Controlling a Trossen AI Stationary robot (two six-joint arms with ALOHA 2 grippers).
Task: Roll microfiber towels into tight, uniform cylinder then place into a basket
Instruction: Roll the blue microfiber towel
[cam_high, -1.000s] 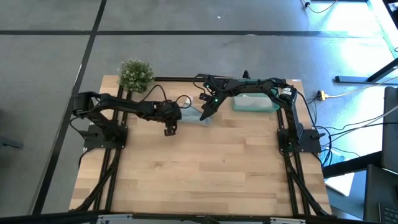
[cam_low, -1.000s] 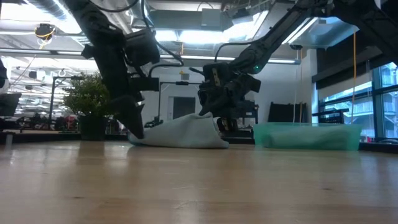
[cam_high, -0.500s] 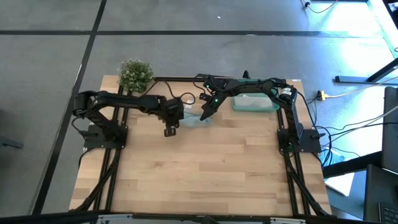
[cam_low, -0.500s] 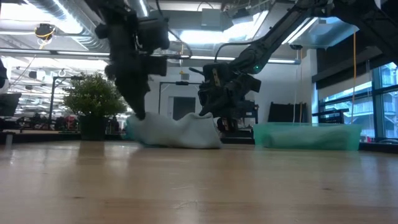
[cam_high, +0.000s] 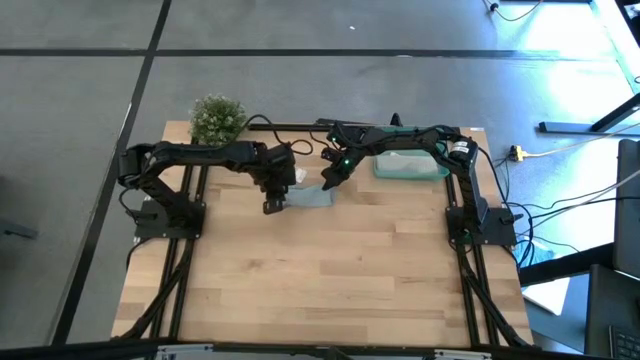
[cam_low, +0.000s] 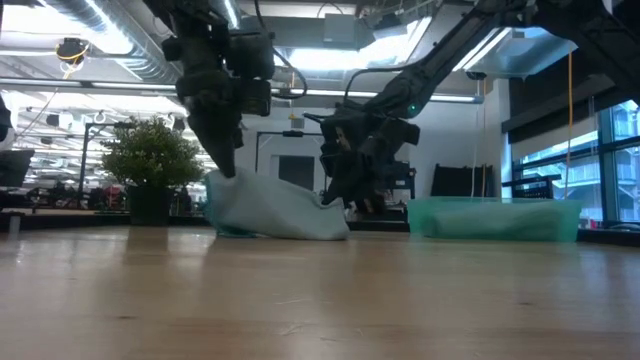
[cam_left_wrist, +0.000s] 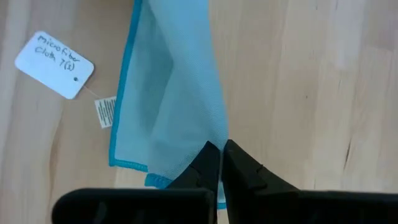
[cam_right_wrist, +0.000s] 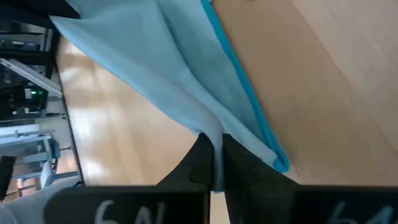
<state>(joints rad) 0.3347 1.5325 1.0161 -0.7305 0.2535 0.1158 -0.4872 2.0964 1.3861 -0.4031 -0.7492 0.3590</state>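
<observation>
Light-blue soft towel, pinched between both claws.

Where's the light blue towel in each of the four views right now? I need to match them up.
High view: light blue towel at the table's far middle, between both grippers.
Low view: it is a draped mound, left of the basket.
Left wrist view: it hangs from the shut fingers.
Right wrist view: it is pinched likewise.
Shared landmark: its darker blue hem.
</observation>
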